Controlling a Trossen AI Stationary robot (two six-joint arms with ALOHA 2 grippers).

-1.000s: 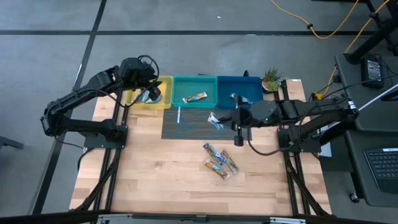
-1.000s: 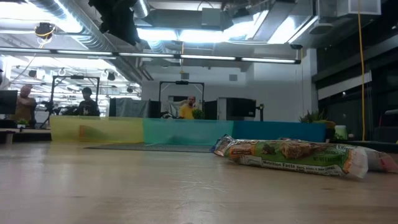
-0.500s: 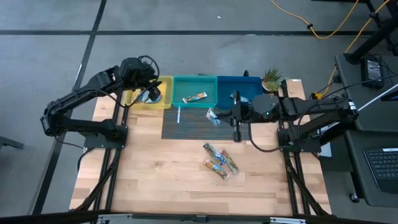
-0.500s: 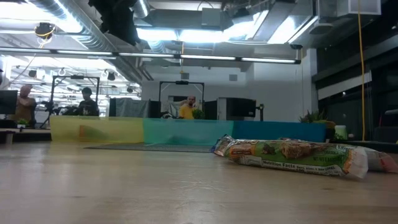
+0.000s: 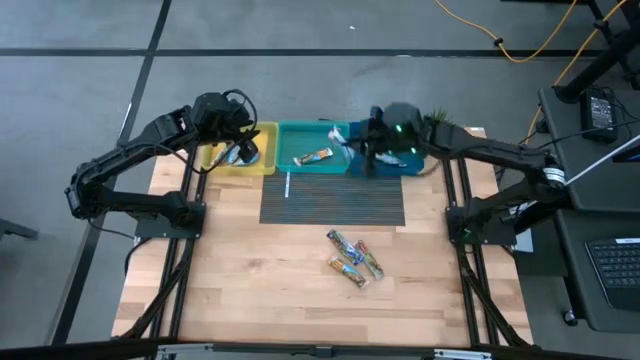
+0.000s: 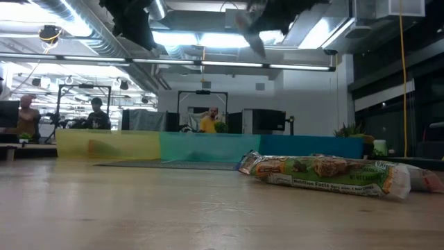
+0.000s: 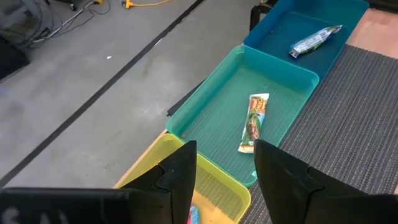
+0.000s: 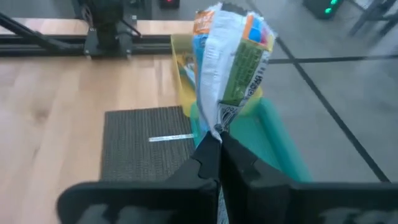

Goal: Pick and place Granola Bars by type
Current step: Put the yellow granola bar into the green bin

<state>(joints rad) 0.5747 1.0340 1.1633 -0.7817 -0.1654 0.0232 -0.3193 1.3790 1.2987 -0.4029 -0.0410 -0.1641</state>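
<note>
Right gripper above the boundary of the teal plastic bin and the dark blue plastic bin, jaws clamped on one end of a green-and-silver wrapped granola bar. Left gripper over the yellow plastic bin, jaws apart, nothing between them. One tan-wrapped bar inside the teal bin. Three multicolour-wrapped bars clustered on the wooden surface.
</note>
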